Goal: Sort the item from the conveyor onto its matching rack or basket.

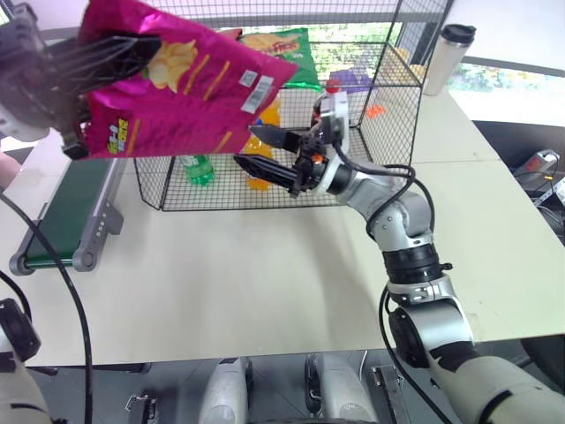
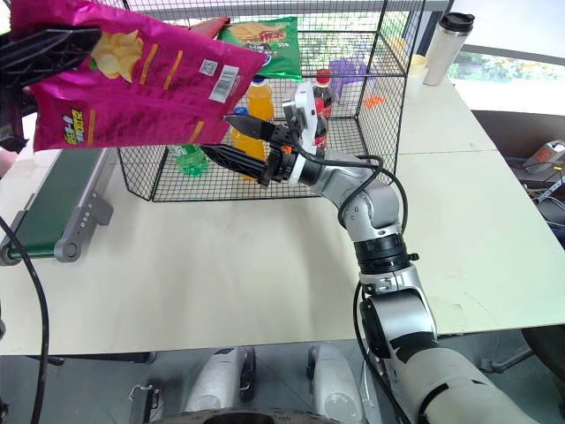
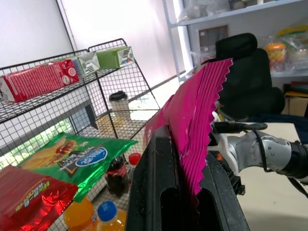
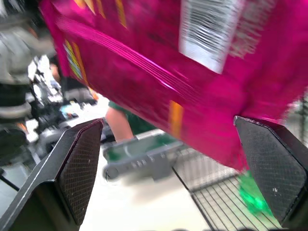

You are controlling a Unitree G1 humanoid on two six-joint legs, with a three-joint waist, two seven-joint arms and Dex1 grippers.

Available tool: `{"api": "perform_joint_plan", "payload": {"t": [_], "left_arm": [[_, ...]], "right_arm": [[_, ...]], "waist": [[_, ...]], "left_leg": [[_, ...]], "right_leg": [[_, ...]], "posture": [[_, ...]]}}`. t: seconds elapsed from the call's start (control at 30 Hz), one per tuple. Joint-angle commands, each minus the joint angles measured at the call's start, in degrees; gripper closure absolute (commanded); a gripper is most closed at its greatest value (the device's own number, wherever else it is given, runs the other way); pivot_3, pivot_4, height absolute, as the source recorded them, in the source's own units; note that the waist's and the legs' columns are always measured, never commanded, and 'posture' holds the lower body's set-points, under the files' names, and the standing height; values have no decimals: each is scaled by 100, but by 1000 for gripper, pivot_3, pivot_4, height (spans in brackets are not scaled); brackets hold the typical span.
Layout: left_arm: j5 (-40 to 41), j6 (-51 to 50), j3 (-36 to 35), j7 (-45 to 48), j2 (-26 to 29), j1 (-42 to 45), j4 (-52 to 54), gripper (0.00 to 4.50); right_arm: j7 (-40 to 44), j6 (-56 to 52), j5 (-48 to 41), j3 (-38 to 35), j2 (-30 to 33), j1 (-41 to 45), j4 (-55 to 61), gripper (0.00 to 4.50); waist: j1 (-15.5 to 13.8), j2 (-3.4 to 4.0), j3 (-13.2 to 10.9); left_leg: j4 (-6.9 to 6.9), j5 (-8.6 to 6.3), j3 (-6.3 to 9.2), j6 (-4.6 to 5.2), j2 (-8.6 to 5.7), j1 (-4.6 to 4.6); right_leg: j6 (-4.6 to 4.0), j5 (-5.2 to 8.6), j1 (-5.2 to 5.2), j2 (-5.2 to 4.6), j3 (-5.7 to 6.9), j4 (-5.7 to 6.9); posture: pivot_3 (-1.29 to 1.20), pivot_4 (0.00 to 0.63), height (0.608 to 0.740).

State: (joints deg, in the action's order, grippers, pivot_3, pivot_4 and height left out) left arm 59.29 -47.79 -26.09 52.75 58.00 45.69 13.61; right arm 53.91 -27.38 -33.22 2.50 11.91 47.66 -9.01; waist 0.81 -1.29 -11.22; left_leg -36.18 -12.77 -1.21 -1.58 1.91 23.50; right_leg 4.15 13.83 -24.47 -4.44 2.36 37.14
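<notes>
Rack [image 1: 402,106] standing at the far side of the table [image 1: 265,283], already stocked: green bag [image 1: 287,53] and a red bag [image 3: 29,204] on the upper level, bottles [image 2: 256,106] on the lower level. No pink bag inside the rack yet.

Conveyor [image 1: 66,212] lying just left of the rack, its belt bare at the near end. So pickup done, placing not yet.

Pink bag [image 1: 177,88] held high in the air, in front of the rack's left front corner and above the conveyor's far stretch, tilted, barcode corner pointing toward the rack.

Left gripper [image 1: 110,57] clenched on the bag's crimped edge, left of the rack.

Right gripper [image 1: 256,148] spread wide, empty, just in front of the rack's front mesh and right under the bag's barcode corner; bag close above the fingers [image 4: 79,168], contact not clear.

Judged left to do: probably a second grip or handover, then carrying the bag onto the upper level beside the other bags, and letting go.
</notes>
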Motion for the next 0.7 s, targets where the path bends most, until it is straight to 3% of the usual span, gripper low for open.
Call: {"api": "perform_joint_plan", "payload": {"t": [0.03, 0.33, 0.7], "left_arm": [[-1, 183, -277, 20, 189, 18, 41, 4425], [90, 275, -157, 33, 189, 122, -10, 4425], [264, 273, 119, -119, -305, 166, 14, 4425]], "right_arm": [[92, 96, 44, -118, 173, -70, 112, 0], [7, 285, 150, -309, 323, -32, -79, 0], [81, 257, -191, -274, -387, 435, -231, 0]], "waist": [[4, 0, 0], [10, 0, 0], [11, 0, 0]], "left_leg": [[0, 0, 0, 0, 0, 0], [1, 0, 0, 0, 1, -1], [1, 0, 0, 0, 2, -1]], "right_leg": [[0, 0, 0, 0, 0, 0], [0, 0, -1, 2, 0, 0], [0, 0, -1, 2, 0, 1]], "posture": [[0, 150, 740], [0, 150, 740], [0, 150, 740]]}}
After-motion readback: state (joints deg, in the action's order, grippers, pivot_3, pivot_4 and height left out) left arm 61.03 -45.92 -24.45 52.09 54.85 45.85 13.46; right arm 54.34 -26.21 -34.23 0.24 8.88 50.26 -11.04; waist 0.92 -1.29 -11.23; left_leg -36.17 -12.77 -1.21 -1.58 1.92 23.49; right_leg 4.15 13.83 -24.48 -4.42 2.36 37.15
